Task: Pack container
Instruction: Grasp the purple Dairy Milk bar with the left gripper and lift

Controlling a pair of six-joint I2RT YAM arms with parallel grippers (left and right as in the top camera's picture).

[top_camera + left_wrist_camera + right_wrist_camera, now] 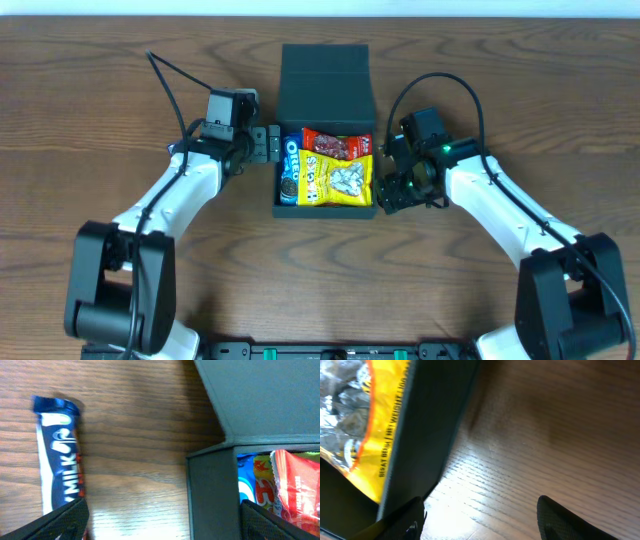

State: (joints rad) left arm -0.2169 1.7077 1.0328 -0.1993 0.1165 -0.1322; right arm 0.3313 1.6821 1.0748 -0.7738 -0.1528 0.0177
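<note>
I see the dark teal box [326, 208] standing at the middle of the table [100, 60], with its hinged lid [325, 80] folded open toward the far edge. At least four snack packets lie inside. A blue packet [289, 168] rests against the left wall, a red packet [338, 143] lies toward the lid side, and a yellow packet [335, 183] lies in front of the red one, overlapping it. The left gripper [265, 143] sits at the box's left wall, near the lid hinge. In the left wrist view its jaws stand apart with that wall between them: one finger is on the outer side over the table, the other over the packet side. A dark blue chocolate bar [57, 460] marked MILK lies flat on the table outside the box, just beside the outer finger. The right gripper [390, 188] sits at the box's right wall, near the front corner. In the right wrist view its jaws stand apart over bare wood. One finger is close against the outside of the right wall, and I cannot tell whether it touches. The yellow packet shows beyond that wall.
</note>
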